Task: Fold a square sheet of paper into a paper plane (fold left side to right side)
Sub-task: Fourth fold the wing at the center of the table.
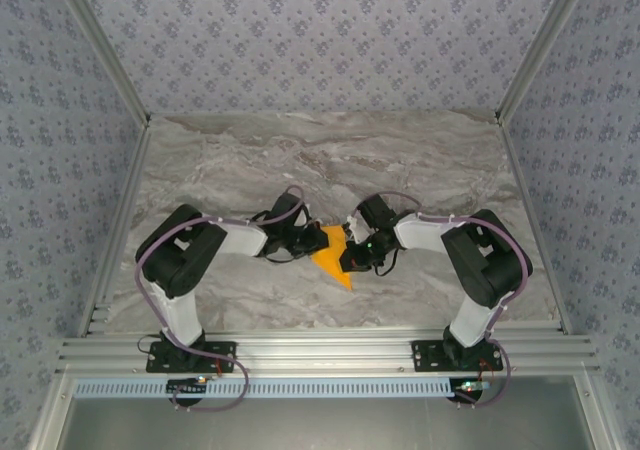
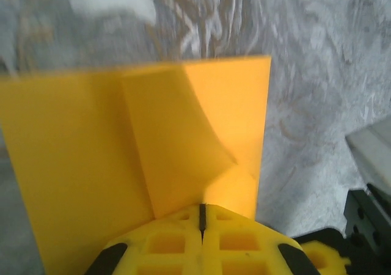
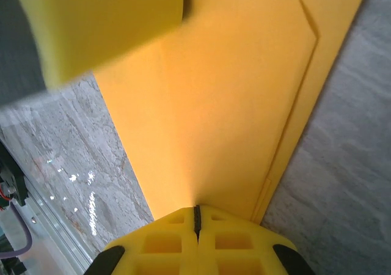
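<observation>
- Orange, thin and already creased, the sheet of paper (image 1: 331,257) lies at the middle of the marble table (image 1: 250,160). It is a pointed shape with its tip toward the near edge.
- The left wrist view shows a folded flap (image 2: 177,140) lying over the lower layer, its free edge curling up a little. The right wrist view shows long straight creases running along the layers.
- The left gripper (image 2: 201,211) meets the paper from its own side. Its jaws are pressed together, and the fingertips are over the paper.
- The right gripper (image 3: 197,212) does the same on the opposite side, with its jaws closed flat and the sheet fanning out ahead of them.
- Handling, as a judgement:
  - The paper is very light and floppy.
  - It will probably slide on the smooth stone.
  - It takes any stray crease or tear.
  - The stacked layers are stiffer than a single one.
- The best hold is likely a shallow pinch at an outer edge, away from the tip. One side should stay pinned while the left side is carried over to the right.
</observation>
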Available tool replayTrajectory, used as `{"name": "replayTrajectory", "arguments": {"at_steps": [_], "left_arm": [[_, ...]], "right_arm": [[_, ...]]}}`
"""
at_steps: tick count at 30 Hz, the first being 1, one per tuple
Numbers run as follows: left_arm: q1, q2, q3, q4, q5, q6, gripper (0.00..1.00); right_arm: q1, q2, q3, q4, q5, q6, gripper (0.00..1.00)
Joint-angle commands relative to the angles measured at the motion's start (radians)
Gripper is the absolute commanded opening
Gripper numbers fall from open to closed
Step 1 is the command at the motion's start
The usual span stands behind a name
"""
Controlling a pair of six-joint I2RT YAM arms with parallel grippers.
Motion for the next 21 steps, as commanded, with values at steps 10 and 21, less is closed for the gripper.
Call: {"name": "replayTrajectory", "arguments": {"at_steps": [10, 21], "left_arm": [[0.178, 0.109, 0.158, -0.134, -0.04, 0.166, 0.03], [0.23, -0.015, 0.143, -0.167, -0.018, 0.199, 0.14]], "right_arm": [[0.008, 0.065, -0.059, -0.151, 0.206, -0.031, 0.0], [0.011, 0.023, -0.082, 0.028, 0.027, 0.021, 0.0]]}}
